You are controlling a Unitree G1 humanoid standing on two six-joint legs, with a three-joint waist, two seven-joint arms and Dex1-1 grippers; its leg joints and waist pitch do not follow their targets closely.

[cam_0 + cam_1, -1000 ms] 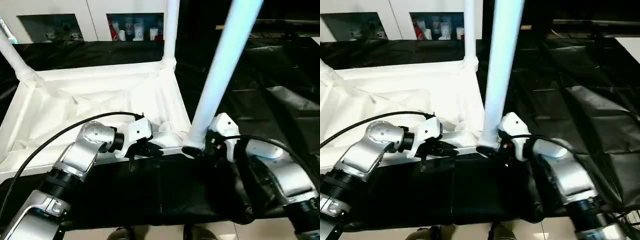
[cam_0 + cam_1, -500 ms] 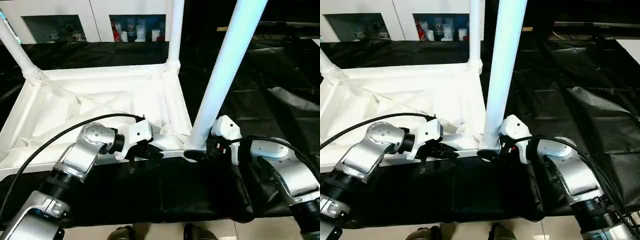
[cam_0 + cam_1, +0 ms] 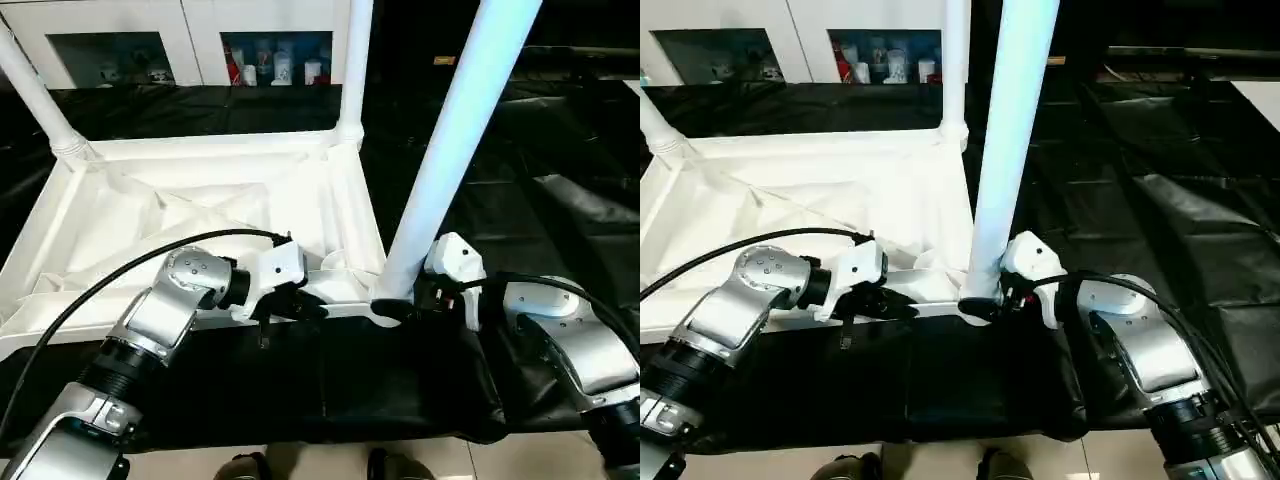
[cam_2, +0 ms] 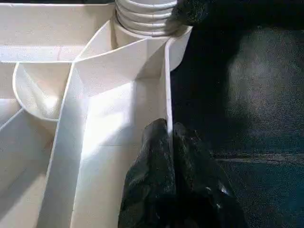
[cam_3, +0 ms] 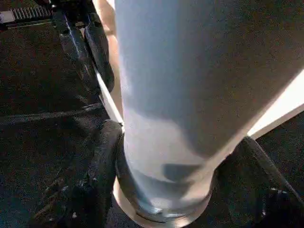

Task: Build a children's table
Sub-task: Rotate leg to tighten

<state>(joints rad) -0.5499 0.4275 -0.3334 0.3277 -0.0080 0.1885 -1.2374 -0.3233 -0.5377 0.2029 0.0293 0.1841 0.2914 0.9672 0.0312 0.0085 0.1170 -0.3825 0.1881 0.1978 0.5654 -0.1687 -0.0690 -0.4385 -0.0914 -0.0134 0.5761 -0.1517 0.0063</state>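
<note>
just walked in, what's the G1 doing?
It is building a kids' table. The top lies upside down on black sheeting, with two far legs already standing in their sockets. The left gripper is shut on the top's near rim, steadying it. The right gripper has its fingers either side of the base of the near right leg, which stands in its corner socket.

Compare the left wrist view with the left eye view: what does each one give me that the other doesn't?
Left wrist: the left gripper seen close, jaws shut on the table top's thin rim, and ribbed threads at the near leg's base.

Left eye: two far legs standing in corner sockets, the near leg leaning, and the right gripper at its base.

Both: the ribbed underside and black cloth.
</note>
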